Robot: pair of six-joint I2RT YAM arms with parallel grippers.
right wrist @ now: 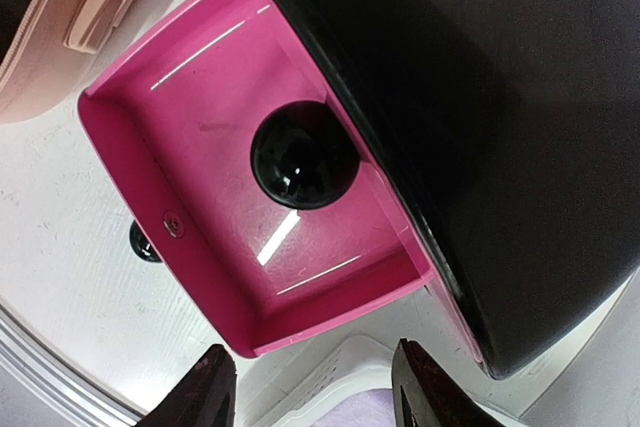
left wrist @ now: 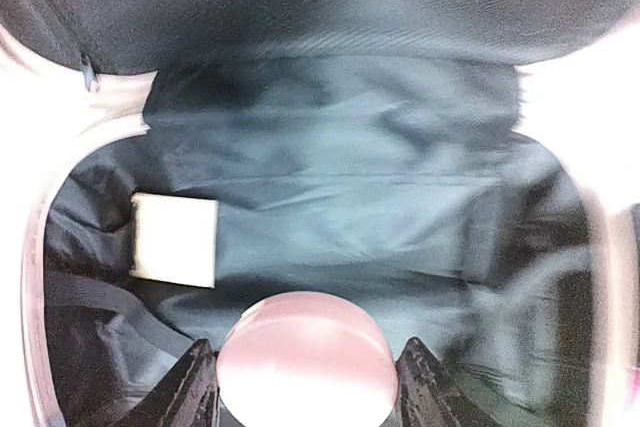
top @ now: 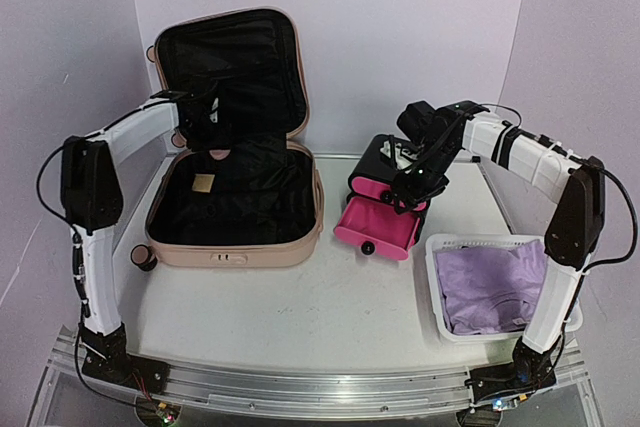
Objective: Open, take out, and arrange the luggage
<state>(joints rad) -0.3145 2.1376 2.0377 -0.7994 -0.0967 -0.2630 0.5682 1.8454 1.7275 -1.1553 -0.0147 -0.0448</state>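
Black-pink drawer box (top: pixel 378 227), bottom drawer open w/ black ball (right wrist: pixel 303 155); white basket (top: pixel 434 282) holds purple cloth (top: pixel 495 282).

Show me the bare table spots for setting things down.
Bare: the near strip of table between the luggage front and the arm bases, reaching right to the basket. Crowded: the right side, drawer box beside basket.

The white table (top: pixel 300 307) carries three things. The open pink luggage (top: pixel 235 247) sits toward the far left corner, lid upright. The black-and-pink drawer box (top: pixel 378 232) stands mid-table just beside it, bottom drawer pulled out. A white basket (top: pixel 437 292) of purple cloth (top: pixel 495 282) fills the near right corner.
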